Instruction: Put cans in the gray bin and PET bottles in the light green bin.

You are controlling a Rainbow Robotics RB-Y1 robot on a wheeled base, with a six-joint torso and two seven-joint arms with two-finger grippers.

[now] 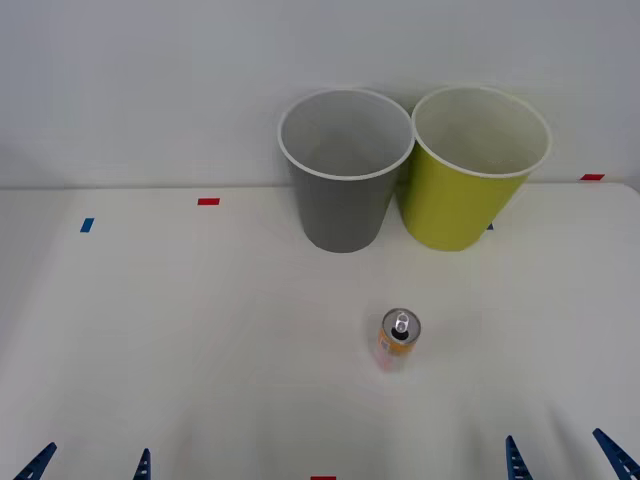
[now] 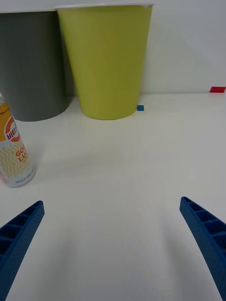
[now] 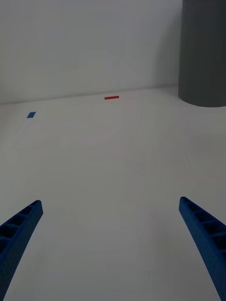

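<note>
Front view: the gray bin (image 1: 345, 190) and light green bin (image 1: 470, 180) stand touching at the table's (image 1: 150, 330) far edge, mouths up for drops. The can (image 1: 398, 338) stands upright nearer, right of centre. The right gripper (image 1: 568, 462) and left gripper (image 1: 90, 465) wait at the near edge, fingers spread wide, holding nothing, the right probably better placed to reach.

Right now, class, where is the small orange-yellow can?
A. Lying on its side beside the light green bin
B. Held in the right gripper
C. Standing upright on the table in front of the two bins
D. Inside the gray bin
C: the can stands upright on the table, silver top up, nearer the robot than the gray bin and light green bin, with both grippers open and away from it.
</note>
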